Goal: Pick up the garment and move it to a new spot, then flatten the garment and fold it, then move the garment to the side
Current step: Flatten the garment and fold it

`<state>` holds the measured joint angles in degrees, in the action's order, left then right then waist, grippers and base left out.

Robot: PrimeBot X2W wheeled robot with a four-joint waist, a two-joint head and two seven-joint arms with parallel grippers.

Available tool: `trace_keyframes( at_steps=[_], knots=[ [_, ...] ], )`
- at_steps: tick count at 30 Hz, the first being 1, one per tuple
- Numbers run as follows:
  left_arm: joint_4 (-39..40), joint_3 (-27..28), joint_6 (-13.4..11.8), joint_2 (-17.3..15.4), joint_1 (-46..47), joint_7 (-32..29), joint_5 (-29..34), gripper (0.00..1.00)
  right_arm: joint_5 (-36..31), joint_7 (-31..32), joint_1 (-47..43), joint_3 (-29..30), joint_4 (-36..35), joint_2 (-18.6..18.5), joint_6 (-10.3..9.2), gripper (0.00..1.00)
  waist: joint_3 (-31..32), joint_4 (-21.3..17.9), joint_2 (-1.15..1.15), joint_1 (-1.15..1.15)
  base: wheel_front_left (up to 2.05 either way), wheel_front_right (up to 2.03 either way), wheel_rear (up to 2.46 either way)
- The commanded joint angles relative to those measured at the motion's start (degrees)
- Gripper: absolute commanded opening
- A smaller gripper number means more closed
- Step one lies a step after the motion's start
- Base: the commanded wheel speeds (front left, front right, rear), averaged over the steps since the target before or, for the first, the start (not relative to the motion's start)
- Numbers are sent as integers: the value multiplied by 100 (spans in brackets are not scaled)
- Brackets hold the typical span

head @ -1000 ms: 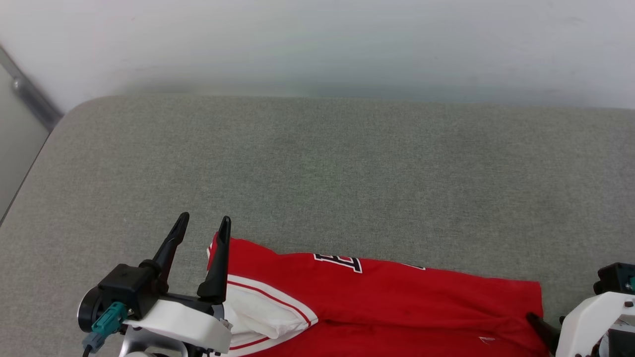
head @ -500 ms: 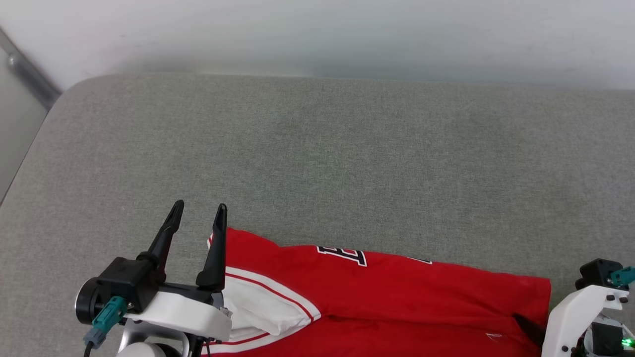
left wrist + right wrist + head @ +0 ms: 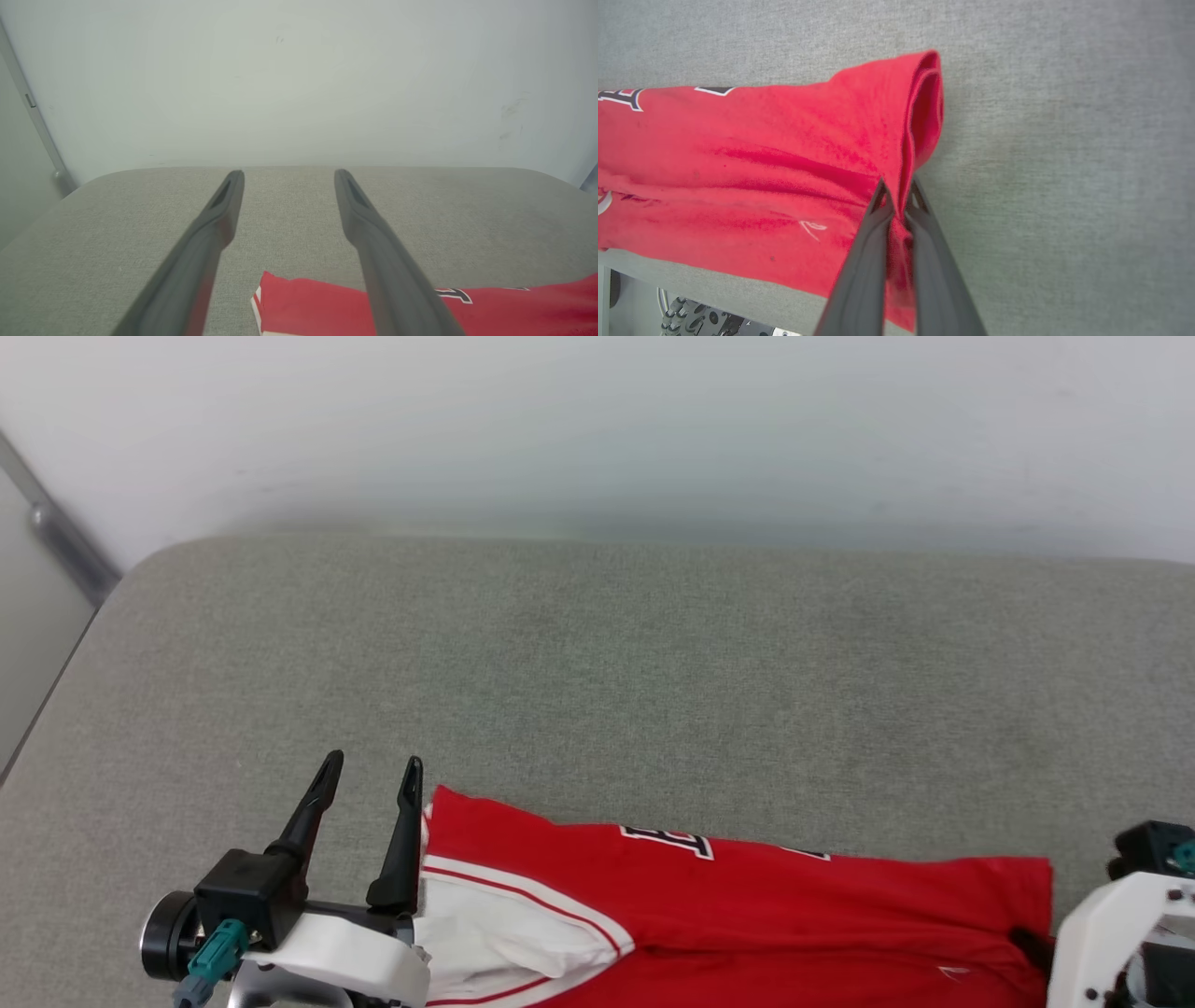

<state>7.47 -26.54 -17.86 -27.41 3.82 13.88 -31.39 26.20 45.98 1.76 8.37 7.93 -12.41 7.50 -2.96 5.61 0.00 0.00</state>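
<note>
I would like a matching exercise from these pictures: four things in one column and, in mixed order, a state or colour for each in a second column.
Column one:
1. left gripper
2. right gripper
3. garment
4. padded surface

Column two:
A. grey
B. shut on cloth
C. open
D. red with black lettering

Pairs: 1-C, 2-B, 3-D, 4-A
</note>
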Motion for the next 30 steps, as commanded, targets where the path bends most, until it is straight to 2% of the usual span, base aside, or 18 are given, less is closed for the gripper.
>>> trace_keyframes(
  at_steps=[1,9,17,23,30],
  knots=[
    [-12,23,-35,-4,-72,41,26,100,-27,4,-86,124,-28,-60,-2,0,93,-62,0,0,0,0,0],
    [-58,3,-27,2,-225,71,47,100,-54,203,-276,953,-274,-97,-2,0,278,-193,0,0,0,0,0],
    [-91,-19,-41,7,-219,83,80,100,1758,1318,-66,1421,-664,761,-2,0,341,-198,0,0,0,0,0],
    [-93,-51,-32,28,-131,65,80,100,2971,1858,48,1274,-732,957,-2,0,331,-64,0,0,0,0,0],
    [-159,-112,56,91,55,53,76,100,4093,1526,271,260,-230,959,-1,0,187,234,0,0,0,0,0]
  ],
)
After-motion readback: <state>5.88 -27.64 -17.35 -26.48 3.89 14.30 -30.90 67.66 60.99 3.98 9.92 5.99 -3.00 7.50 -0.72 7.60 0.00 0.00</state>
